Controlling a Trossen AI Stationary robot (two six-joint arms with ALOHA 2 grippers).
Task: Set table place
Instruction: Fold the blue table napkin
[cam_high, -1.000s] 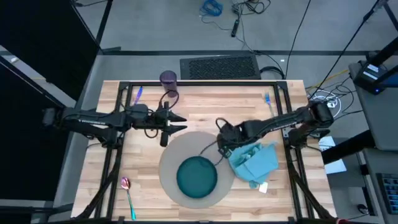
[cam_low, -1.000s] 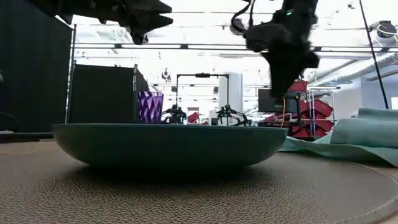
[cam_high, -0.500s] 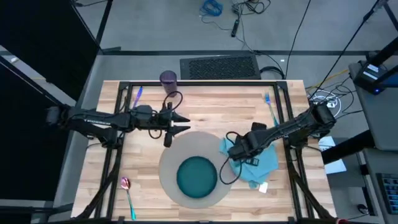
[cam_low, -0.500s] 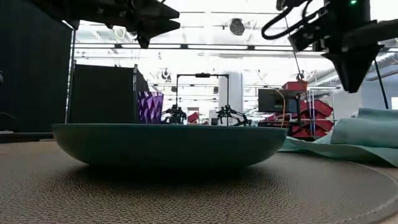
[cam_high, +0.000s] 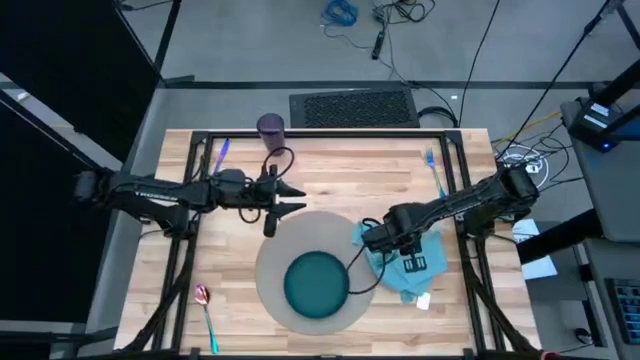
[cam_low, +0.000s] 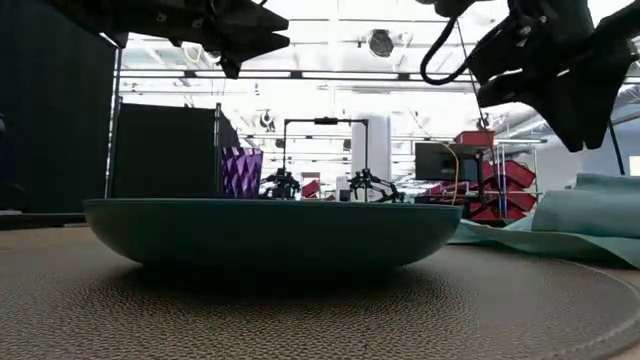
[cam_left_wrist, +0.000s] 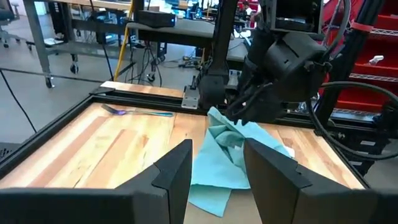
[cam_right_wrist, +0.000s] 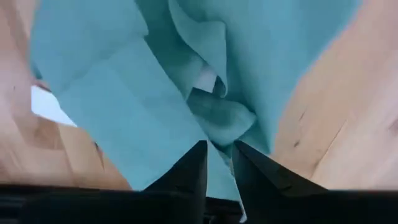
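High view first: the right gripper (cam_high: 372, 236) sits right over the crumpled light blue napkin (cam_high: 425, 262), just beside the round grey mat (cam_high: 270, 262). Its wrist view shows the fingers (cam_right_wrist: 189, 171) nearly together with cloth bunched at the tips; whether they're pinching it, I can't tell. The teal bowl (cam_high: 317, 284) sits on the mat. The left gripper (cam_high: 295, 196) hovers by the mat's far edge, fingers (cam_left_wrist: 177, 168) apart. The purple cup (cam_high: 270, 126) stands at the table (cam_high: 350, 180)'s far side.
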